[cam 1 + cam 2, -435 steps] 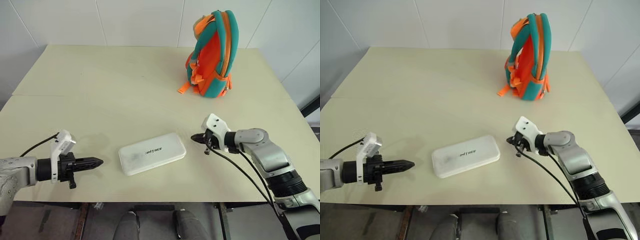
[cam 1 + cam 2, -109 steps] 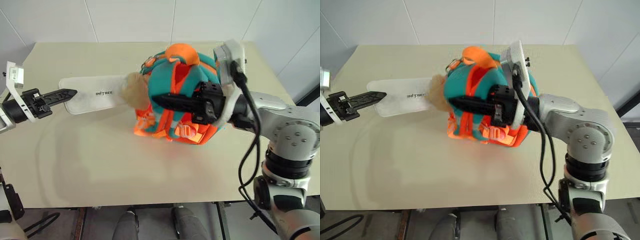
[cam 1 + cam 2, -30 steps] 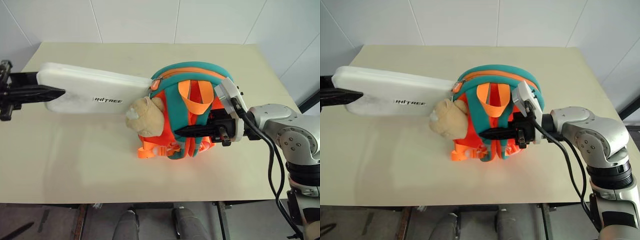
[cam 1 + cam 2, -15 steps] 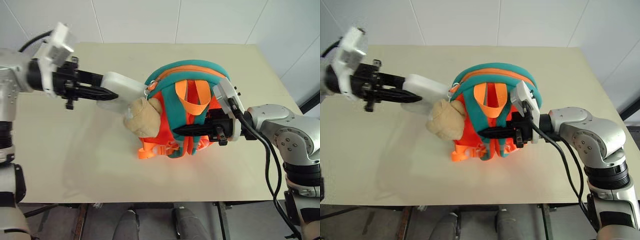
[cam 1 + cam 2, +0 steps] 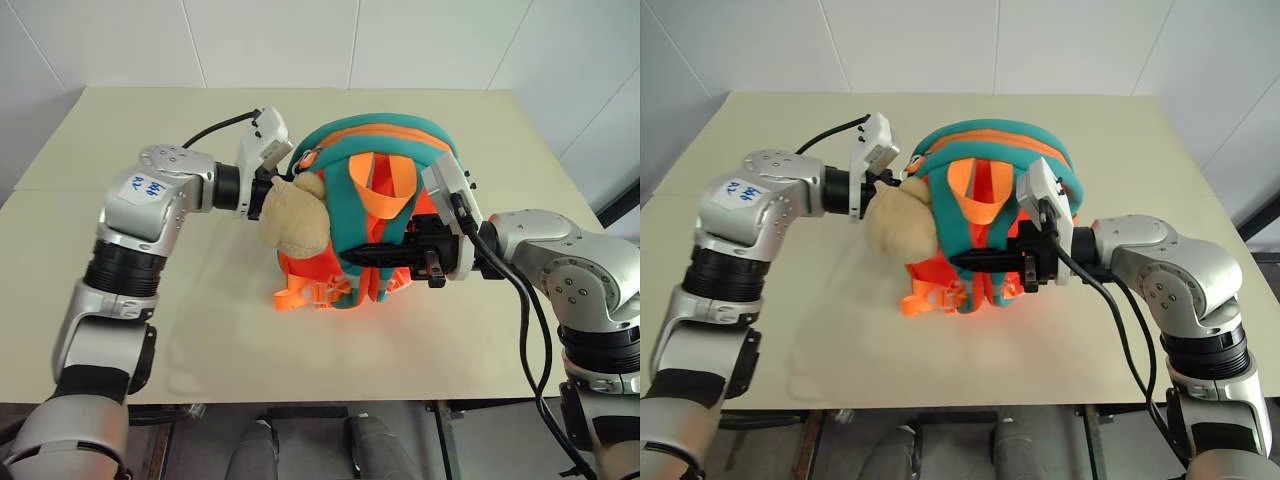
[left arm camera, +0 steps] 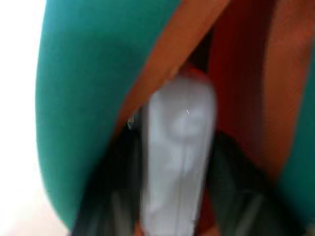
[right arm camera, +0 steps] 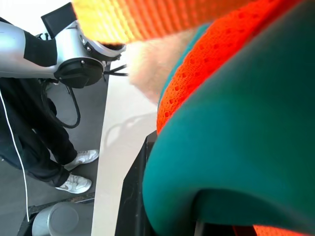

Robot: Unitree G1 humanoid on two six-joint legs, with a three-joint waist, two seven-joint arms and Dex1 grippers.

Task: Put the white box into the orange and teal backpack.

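Note:
The orange and teal backpack [image 5: 385, 175] lies on the table with its tan plush head [image 5: 296, 218] facing my left arm. My left gripper [image 5: 276, 188] is pressed up to the backpack's open top, just behind the plush head. The white box [image 6: 179, 147] shows in the left wrist view, reaching into the gap between the teal wall and the orange lining. From the head views the box is hidden inside the bag. My right gripper [image 5: 362, 258] is shut on the backpack's teal strap and holds the bag from the right.
The cream table [image 5: 180, 320] has bare surface in front and to the left. In the right wrist view, a person's legs [image 7: 29, 147] in black trousers and white shoes stand beside the table's edge, near a grey bin [image 7: 51, 221].
My left arm has swung right and forward to the backpack's opening. The white box, which stuck out far to the left, has slid into the bag. The right gripper has moved up and sideways.

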